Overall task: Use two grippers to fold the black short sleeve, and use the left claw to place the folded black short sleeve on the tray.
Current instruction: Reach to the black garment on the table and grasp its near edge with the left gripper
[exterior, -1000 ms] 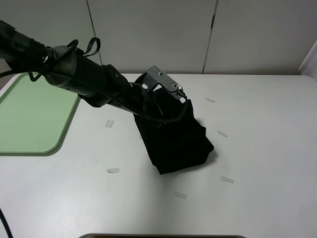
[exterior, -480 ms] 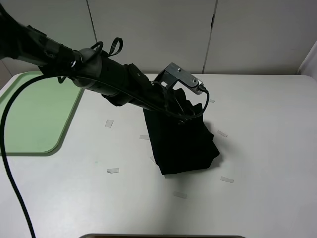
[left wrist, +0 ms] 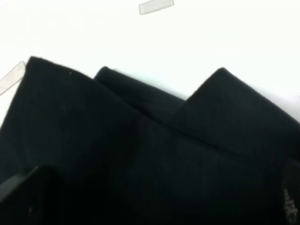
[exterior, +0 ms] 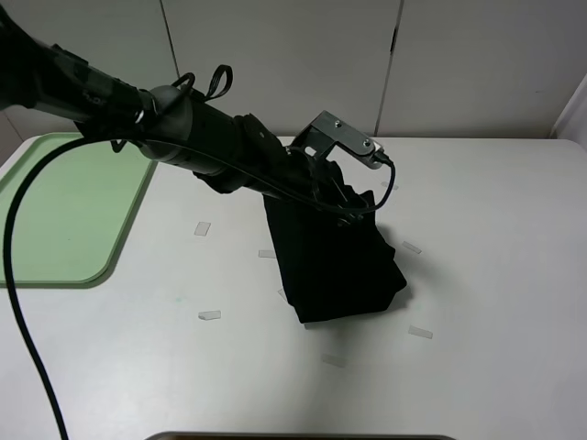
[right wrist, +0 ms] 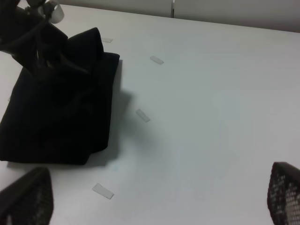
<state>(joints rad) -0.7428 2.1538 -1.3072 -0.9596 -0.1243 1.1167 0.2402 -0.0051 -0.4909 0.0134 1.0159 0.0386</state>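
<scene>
1. The left claw (exterior: 341,203) is buried in the top edge of the folded black short sleeve (exterior: 335,261); it is open, not gripping the cloth
2. The right gripper (right wrist: 154,197) hangs spread open, well apart
3. The tray (exterior: 55,220) lies well left of the shirt

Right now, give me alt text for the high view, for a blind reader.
The left arm reaches across a white table onto a folded black shirt at the centre. A green tray sits at the left edge, and small tape scraps dot the table.
</scene>
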